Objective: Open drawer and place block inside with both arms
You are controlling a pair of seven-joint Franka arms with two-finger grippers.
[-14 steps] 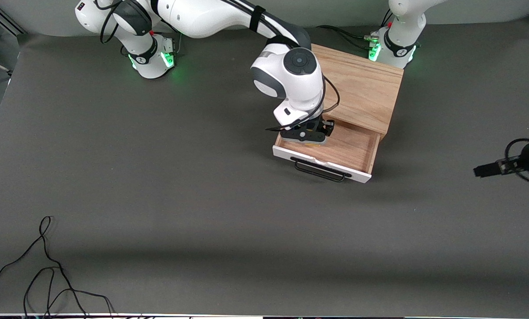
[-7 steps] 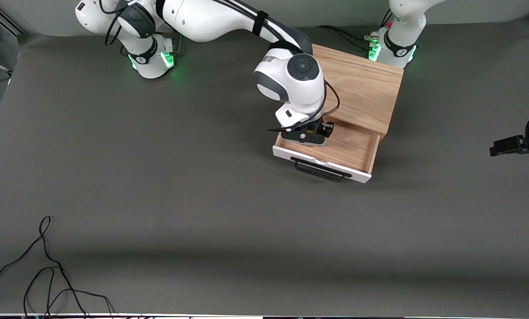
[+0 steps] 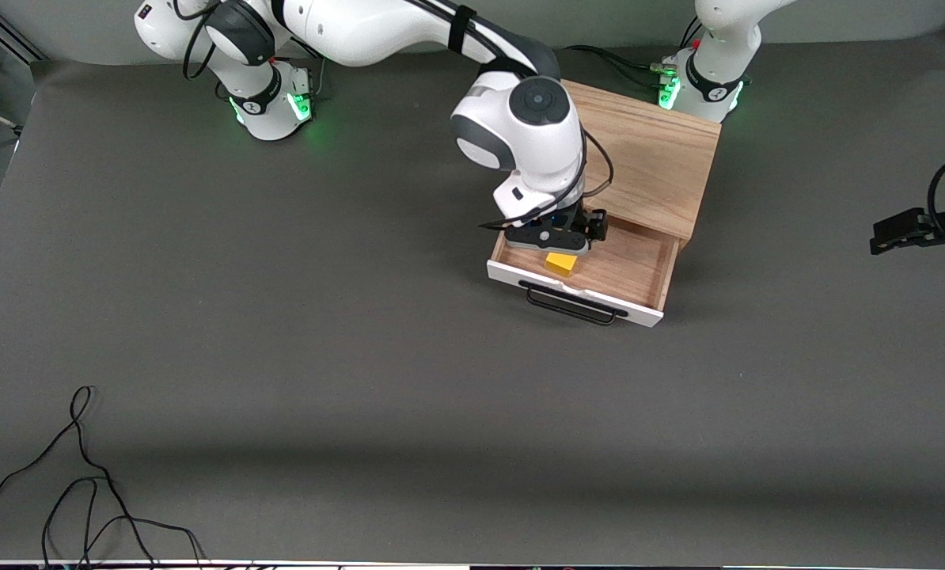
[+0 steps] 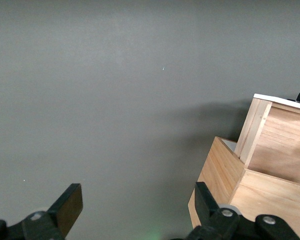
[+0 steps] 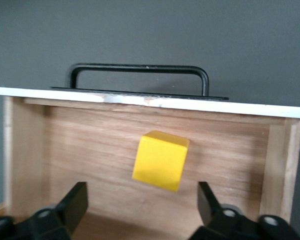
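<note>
You get even, soft overhead light on the grey table [image 3: 282, 317], with no glare and a broad faint shadow band crossing it nearer the front camera than the cabinet [image 3: 647, 158]. Green glow spills from both arm bases. In the right wrist view the block [image 5: 160, 160] looks slightly soft.

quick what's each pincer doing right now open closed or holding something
Right pincer: open over the drawer, holding nothing; the block lies in the drawer.
Left pincer: open, empty, over the table.
</note>
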